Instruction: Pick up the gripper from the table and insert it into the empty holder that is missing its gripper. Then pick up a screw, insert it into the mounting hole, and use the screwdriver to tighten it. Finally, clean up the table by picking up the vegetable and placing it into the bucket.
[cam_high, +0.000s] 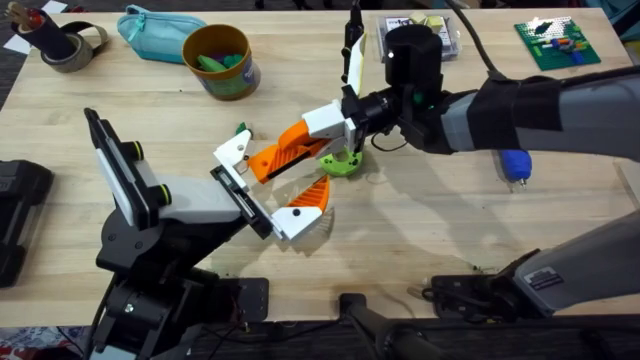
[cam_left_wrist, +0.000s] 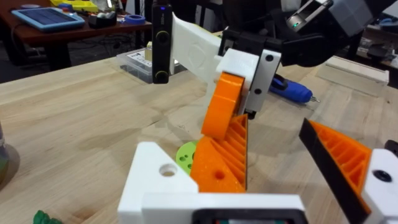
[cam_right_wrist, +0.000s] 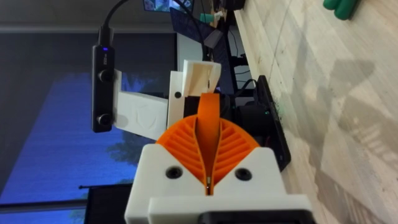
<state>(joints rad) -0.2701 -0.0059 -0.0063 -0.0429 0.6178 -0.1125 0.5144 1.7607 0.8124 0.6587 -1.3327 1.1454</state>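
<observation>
I see my right end effector (cam_high: 300, 143) clamped on the gripper (cam_high: 283, 150), pressing it against the holder (cam_high: 243, 192). My left end effector (cam_high: 272, 185) is spread wide, empty. The screwdriver (cam_high: 514, 166) lies on the desk (cam_high: 400, 240).

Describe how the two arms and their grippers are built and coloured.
The left arm is black with white shells; its left gripper has white finger bases and orange ribbed wedge pads on a black jaw bar. The right arm is dark grey and black, with a black cable; the right gripper has the same white and orange fingers.
</observation>
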